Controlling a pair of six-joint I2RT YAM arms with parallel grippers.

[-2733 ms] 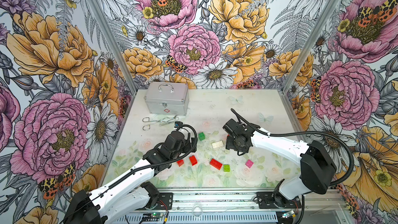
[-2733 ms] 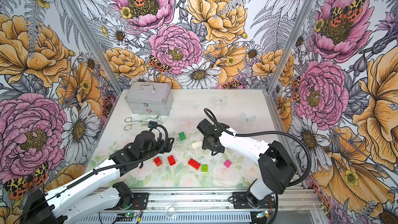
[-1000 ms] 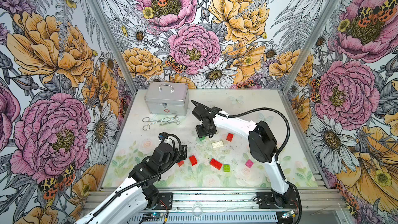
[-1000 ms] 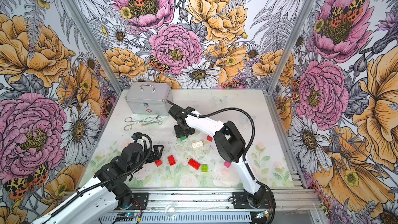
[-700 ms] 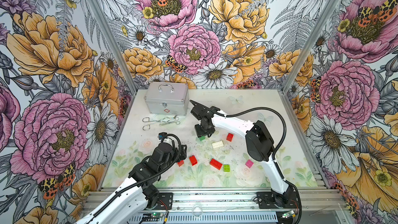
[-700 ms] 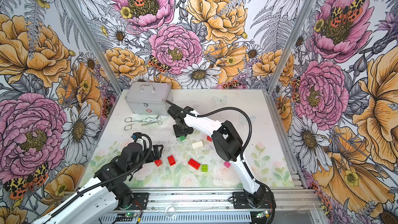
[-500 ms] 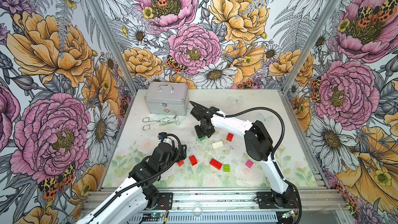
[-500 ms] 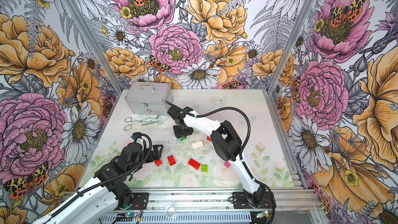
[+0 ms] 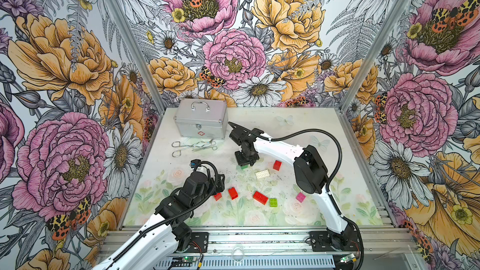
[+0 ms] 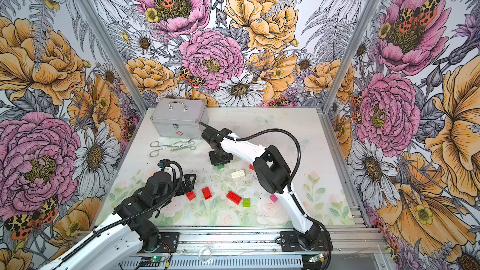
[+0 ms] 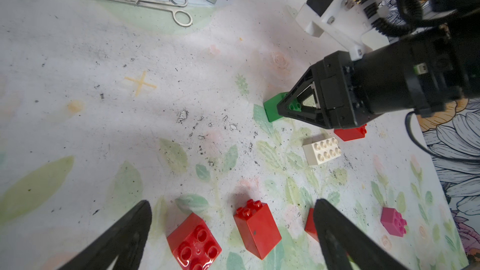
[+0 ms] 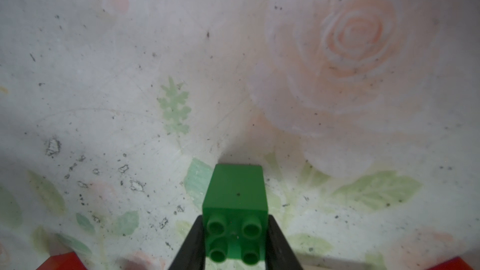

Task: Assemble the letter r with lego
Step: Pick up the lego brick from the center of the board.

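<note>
Right gripper (image 12: 235, 220) clamps a dark green brick (image 12: 236, 190) that rests on the table (image 9: 298, 125), near a white brick (image 9: 262, 174). Left gripper (image 11: 233, 203) hangs with jaws spread wide, holding nothing, close to a low red brick (image 11: 193, 242) and a taller red brick (image 11: 257, 229) nearer the table's front.
</note>
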